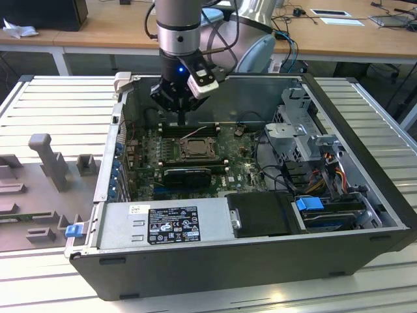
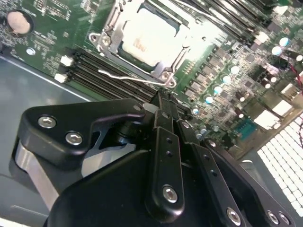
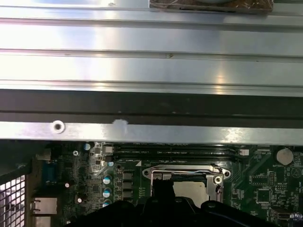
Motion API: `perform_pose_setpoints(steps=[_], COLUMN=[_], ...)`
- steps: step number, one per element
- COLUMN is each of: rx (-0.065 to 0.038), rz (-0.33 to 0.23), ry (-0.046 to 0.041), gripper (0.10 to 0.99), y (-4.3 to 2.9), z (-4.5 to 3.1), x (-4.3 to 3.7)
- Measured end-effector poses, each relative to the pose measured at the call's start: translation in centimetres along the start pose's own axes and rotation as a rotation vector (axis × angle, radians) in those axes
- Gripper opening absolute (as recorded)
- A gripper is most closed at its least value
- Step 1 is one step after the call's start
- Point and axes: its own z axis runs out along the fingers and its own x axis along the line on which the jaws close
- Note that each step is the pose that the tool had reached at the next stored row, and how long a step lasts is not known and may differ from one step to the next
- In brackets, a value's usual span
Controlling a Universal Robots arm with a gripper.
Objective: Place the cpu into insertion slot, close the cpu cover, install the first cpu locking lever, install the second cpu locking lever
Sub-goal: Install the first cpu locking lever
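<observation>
Open computer case [image 1: 260, 261] is laid on its side on the slatted metal table [image 1: 58, 91]. The nearest edge of the case is taken up by the power supply [image 1: 163, 222], with a black box [image 1: 264, 214] set just beside it toward the exterior view's right. Behind these, the green board [image 1: 146, 156] is exposed. The insertion slot [image 1: 195, 149] is found mid-board, and the cpu [image 2: 150, 38] is seated in it, pale top up. The cpu cover [image 2: 142, 66] is lowered flat around the chip, whose top is seen through the window. One locking lever [image 2: 128, 77], a thin wire, is seen standing free along the socket edge next to the memory slots [image 2: 85, 75]; whether it is caught under a latch cannot be told. The gripper [image 1: 181, 119] is held just beyond the socket, above the memory slots, pointed down. Its fingers are drawn together, narrow, with nothing seen between them. Contact with the lever cannot be confirmed. Further back, the case's far wall is seen, then a wooden table [image 1: 104, 29].
</observation>
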Motion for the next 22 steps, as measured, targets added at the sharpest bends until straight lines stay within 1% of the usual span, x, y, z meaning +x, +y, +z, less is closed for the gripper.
perform_pose_setpoints(steps=[1,3,6,7,8,10,14,22], rx=[0.0,-0.007,-0.008,-0.012,-0.018,-0.063,-0.063,-0.064], rz=[0.0,0.0,0.0,0.0,0.0,0.001,0.001,0.001], ry=[-0.0001,-0.0001,-0.0001,-0.0003,-0.0003,-0.0009,-0.0008,-0.001], gripper=[0.106,0.106,0.106,0.106,0.106,0.106,0.106,0.106], y=[-0.01,-0.01,-0.02,-0.03,-0.03,-0.1,-0.15,-0.15], z=[0.03,0.08,0.16,0.2,0.24,0.32,0.65,0.86], x=[-0.34,-0.74,-0.78,-0.79,-0.78,-0.78,-0.77,-0.84])
